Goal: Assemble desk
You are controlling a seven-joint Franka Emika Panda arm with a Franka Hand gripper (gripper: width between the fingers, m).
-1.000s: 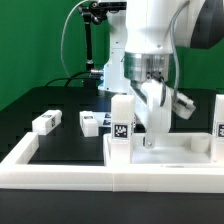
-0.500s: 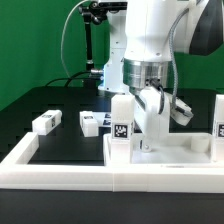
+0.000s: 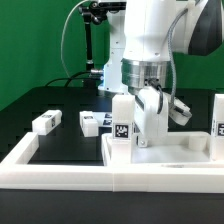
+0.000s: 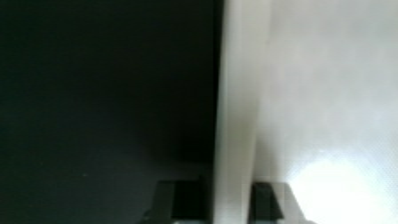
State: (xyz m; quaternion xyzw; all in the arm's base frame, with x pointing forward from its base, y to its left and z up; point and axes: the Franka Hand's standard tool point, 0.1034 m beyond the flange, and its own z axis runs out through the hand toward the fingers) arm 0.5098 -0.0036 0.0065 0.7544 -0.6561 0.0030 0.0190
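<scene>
On your black worktop (image 3: 60,100), the white plastic rectangular tabletop panel (image 3: 185,152) lies at the exterior view's right, against the long white rim (image 3: 60,165). Your tool (image 3: 147,140) stands on an outer edge of it, clamped on that thin wall. Two small white block legs (image 3: 45,122) lie well apart from it, at the left. In the wrist view the fingertips (image 4: 178,203) are dim and cut off.

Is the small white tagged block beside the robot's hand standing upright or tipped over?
Upright: the white block leg stands tall at the white plastic tabletop panel's corner.
</scene>
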